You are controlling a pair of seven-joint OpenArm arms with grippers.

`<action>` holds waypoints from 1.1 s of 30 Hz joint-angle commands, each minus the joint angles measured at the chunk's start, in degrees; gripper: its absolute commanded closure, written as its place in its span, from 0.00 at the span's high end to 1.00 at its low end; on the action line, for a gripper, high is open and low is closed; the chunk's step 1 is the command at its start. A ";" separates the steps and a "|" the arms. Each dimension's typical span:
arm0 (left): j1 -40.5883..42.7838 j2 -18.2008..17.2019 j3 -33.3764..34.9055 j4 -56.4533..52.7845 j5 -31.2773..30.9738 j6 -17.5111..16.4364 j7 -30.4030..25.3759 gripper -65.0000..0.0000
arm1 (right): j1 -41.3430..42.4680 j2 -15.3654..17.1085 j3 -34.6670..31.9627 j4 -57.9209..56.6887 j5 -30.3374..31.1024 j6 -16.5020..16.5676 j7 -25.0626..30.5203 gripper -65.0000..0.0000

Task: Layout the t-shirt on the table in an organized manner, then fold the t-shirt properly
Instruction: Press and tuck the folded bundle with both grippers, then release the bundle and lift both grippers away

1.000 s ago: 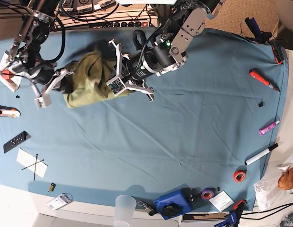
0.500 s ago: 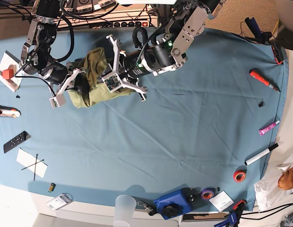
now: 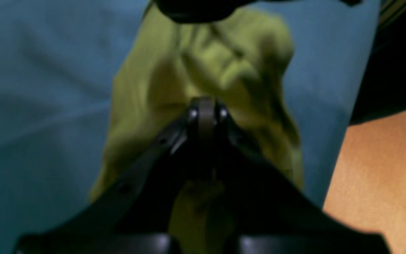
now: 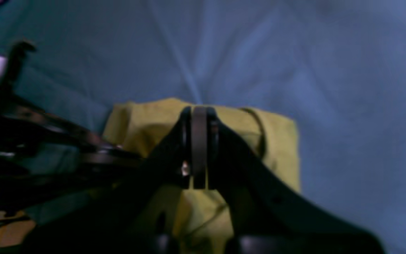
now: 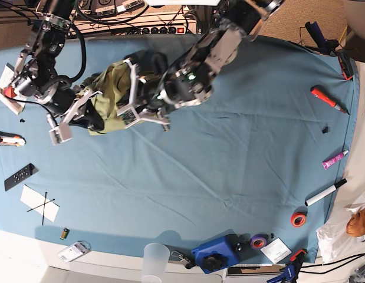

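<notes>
The olive-green t-shirt (image 5: pixel 111 88) is bunched in a crumpled heap at the back left of the blue table (image 5: pixel 229 165), between my two arms. My left gripper (image 5: pixel 115 101) reaches in from the right, and in its wrist view the fingertips (image 3: pixel 193 113) are pressed together on the t-shirt (image 3: pixel 210 63), which sags below them. My right gripper (image 5: pixel 98 118) comes in from the left. Its fingers (image 4: pixel 186 141) are likewise shut on the t-shirt (image 4: pixel 277 141) above the table (image 4: pixel 330 70). The collar tag is hidden.
A white box with a red block (image 5: pixel 8 91), a remote (image 5: pixel 19 176) and a paper sheet (image 5: pixel 39 203) lie at the left. A red marker (image 5: pixel 328 99), pink tube (image 5: pixel 334 159) and red tape roll (image 5: pixel 298 219) sit at the right. A plastic cup (image 5: pixel 155 259) stands at the front edge.
The left arm has swung further left and the right gripper has shifted down and left. The t-shirt is still in a crumpled heap between the two.
</notes>
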 commanded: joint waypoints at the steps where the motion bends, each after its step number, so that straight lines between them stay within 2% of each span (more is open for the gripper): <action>1: -1.14 1.29 0.15 -1.05 1.03 -0.02 -1.07 0.00 | 0.55 0.81 1.16 1.27 1.03 -0.70 0.74 0.00; 3: -2.05 2.14 0.15 -5.57 4.81 0.55 -1.11 0.00 | 0.52 0.81 3.04 1.33 1.01 -0.85 -0.07 0.00; 7: -4.66 2.10 0.15 -16.85 11.26 8.33 -1.09 0.00 | 0.50 0.81 7.10 1.33 1.05 -0.87 -1.95 0.00; 10: -6.01 1.29 0.13 -22.34 12.07 10.51 -0.74 0.00 | 0.50 0.81 9.99 1.33 1.07 -0.87 -2.97 0.01; 12: -5.99 0.90 0.13 -22.05 11.67 11.39 0.85 0.00 | 0.50 0.81 11.58 1.33 1.07 -0.81 -3.63 0.01; 19: -5.95 0.98 0.15 -8.70 5.75 11.41 8.63 0.00 | 0.50 0.81 13.68 1.33 1.07 -0.81 -4.70 0.00; 23: -5.95 0.96 0.15 4.55 6.10 15.41 14.71 0.00 | 0.50 0.81 13.68 1.33 1.07 -0.81 -4.72 0.00; 26: -5.79 0.96 0.15 14.14 10.19 18.01 19.52 0.00 | 0.50 0.83 13.68 1.33 1.05 -0.79 -5.33 0.00; 30: -2.54 0.48 0.04 21.35 20.15 21.42 20.52 0.00 | 0.50 0.83 13.68 1.33 1.07 -0.79 -8.81 0.00; 33: 1.25 0.50 -0.72 23.08 26.93 20.98 21.68 0.00 | 0.39 0.81 13.68 1.33 1.07 -0.79 -10.56 0.00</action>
